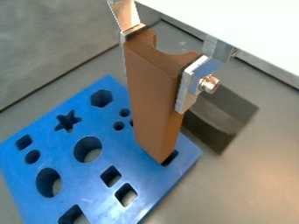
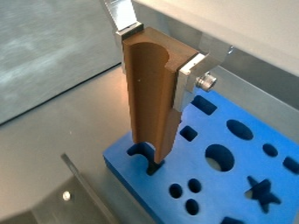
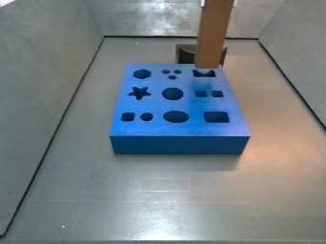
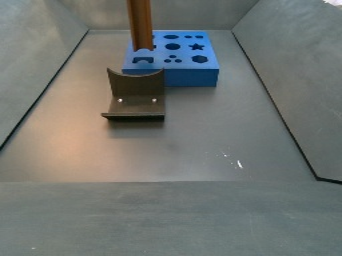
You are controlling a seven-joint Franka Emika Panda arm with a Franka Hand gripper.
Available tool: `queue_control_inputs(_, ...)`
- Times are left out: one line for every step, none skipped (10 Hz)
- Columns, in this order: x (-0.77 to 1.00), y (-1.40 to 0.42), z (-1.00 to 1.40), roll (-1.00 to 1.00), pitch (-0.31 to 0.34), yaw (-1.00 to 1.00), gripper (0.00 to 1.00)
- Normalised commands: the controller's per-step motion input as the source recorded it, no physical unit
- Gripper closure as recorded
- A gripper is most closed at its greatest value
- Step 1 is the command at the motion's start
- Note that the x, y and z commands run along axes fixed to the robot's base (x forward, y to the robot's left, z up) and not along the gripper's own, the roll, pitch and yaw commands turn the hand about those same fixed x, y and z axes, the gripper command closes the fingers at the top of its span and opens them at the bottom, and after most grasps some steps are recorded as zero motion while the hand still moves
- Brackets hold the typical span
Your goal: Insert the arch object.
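The arch object (image 1: pixel 152 96) is a tall orange-brown post with a semicircular groove down one face, which gives it an arch-shaped end (image 2: pixel 149 96). My gripper (image 1: pixel 166 57) is shut on its upper end and holds it upright (image 2: pixel 158 54). Its lower end is still above an arch-shaped hole at a corner of the blue board (image 1: pixel 158 175). In both side views the post (image 3: pixel 214 33) rises out of the frame (image 4: pixel 138 25) and the gripper is out of view. The board (image 3: pixel 178 143) has several shaped holes.
The dark fixture (image 4: pixel 135 95) stands on the grey floor close beside the board (image 4: pixel 201 78), near the post's corner. It also shows in a wrist view (image 1: pixel 222 118) and behind the board (image 3: pixel 186 50). Grey walls enclose the floor.
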Motion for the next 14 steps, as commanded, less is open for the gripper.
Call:
queue_control_inputs(0.04, 0.11, -0.08, 0.05, 0.056, -0.43, 1.0)
queue_control_inputs(0.0, 0.0, -0.04, 0.0, 0.0, 0.0, 1.0)
queue_control_inputs(0.0, 0.0, -0.18, 0.04, 0.0, 0.17, 1.0)
queue_control_inputs(0.0, 0.0, -0.17, 0.03, 0.0, 0.26, 1.0)
queue_control_inputs(0.0, 0.0, -0.22, 0.06, 0.0, 0.29, 1.0)
queue_control_inputs(0.0, 0.0, -0.23, 0.1, 0.0, 0.28, 1.0)
queue_control_inputs(0.0, 0.0, -0.22, 0.11, 0.0, 0.28, 1.0)
queue_control_inputs(0.0, 0.01, -0.21, 0.1, 0.0, 0.25, 1.0)
queue_control_inputs(0.0, 0.01, -0.16, 0.09, 0.011, 0.04, 1.0)
queue_control_inputs(-0.03, 0.03, -0.16, 0.08, 0.019, 0.0, 1.0)
queue_control_inputs(0.0, 0.04, -0.14, 0.1, 0.034, 0.0, 1.0)
queue_control_inputs(0.0, 0.05, -0.13, 0.13, 0.059, 0.0, 1.0)
queue_control_inputs(0.0, 0.04, -0.07, 0.17, 0.091, 0.0, 1.0)
queue_control_inputs(0.0, 0.0, 0.0, 0.27, 0.119, 0.0, 1.0)
